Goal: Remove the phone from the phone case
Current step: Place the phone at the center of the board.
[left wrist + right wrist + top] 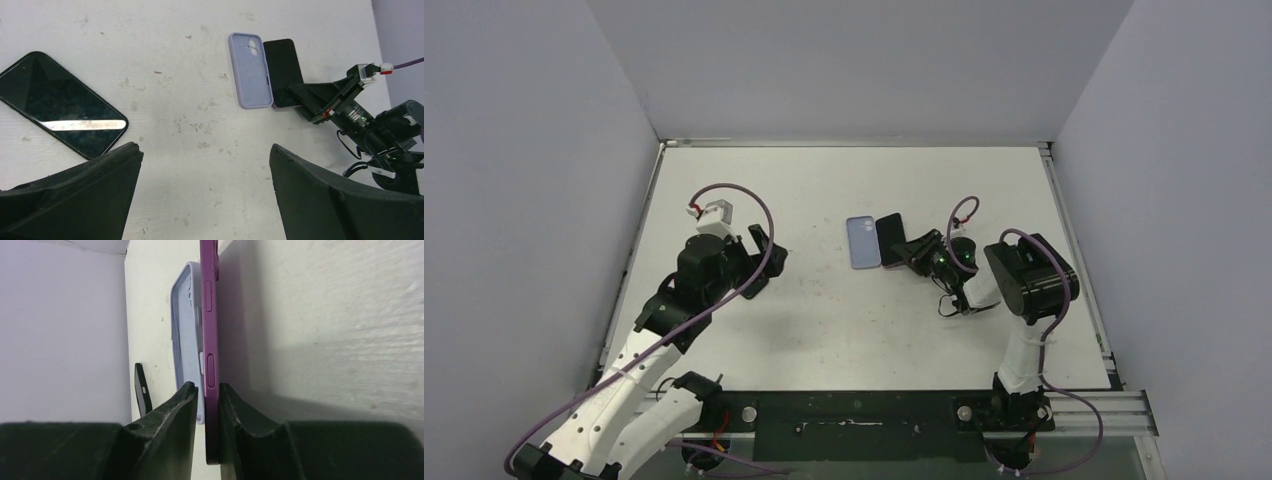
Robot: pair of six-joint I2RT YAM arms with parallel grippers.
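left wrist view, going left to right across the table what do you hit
black phone → lavender case → purple-edged phone → right gripper opening around that phone's end

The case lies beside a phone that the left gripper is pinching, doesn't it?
Not the left. The right gripper is letting go of the phone that lies beside the case; the right wrist view shows its fingers parted around the phone's edge. The left gripper is open and holds nothing.
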